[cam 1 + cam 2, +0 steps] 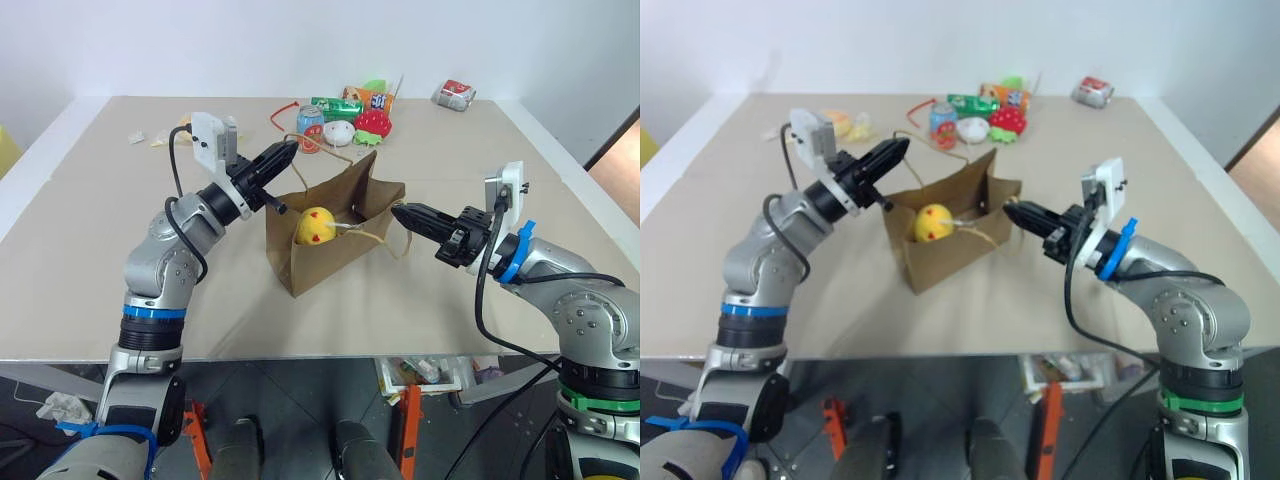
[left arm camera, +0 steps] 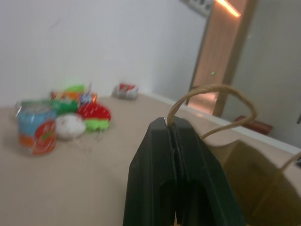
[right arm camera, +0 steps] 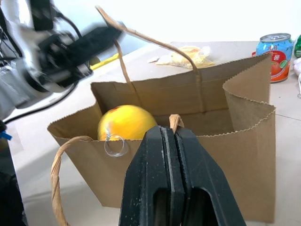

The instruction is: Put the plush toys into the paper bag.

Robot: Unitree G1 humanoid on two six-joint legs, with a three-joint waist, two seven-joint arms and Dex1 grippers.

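Both your grippers pinch the paper bag's handles.
Your left gripper (image 1: 292, 148) and right gripper (image 1: 398, 211) are clamped on the paper bag (image 1: 325, 255) cords mid-table (yellow ball (image 1: 317, 226) inside).

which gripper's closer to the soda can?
Left. The left gripper, shut on the bag's far handle, sits just in front of the can. The right gripper, shut on the near handle, is across the bag, farther off.
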